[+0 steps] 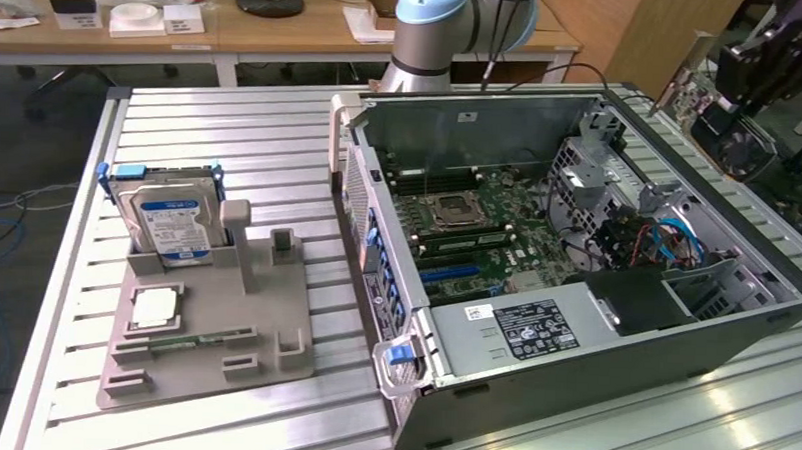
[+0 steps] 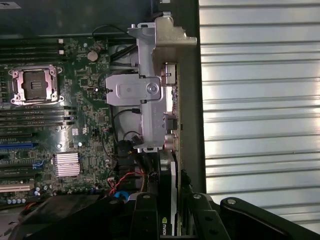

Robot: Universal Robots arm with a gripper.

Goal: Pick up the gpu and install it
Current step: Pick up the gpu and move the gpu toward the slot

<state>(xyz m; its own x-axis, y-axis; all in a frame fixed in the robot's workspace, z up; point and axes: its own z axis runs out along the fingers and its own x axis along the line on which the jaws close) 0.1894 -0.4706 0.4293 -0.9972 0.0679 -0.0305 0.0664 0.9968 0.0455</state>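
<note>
Two fingers point(image 2: 145, 216) of the gripper point(image 2: 170, 202) pinch the gpu point(image 2: 165, 229) edge-on above the open computer case point(image 2: 190, 100), near its wall.

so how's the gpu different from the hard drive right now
The gpu is clamped in the gripper above the open computer case; the hard drive stands in the grey holder on the table. The gpu is a thin card; the hard drive is a thicker silver block with a blue-white label in a blue frame. Neither is installed in the case.
</note>
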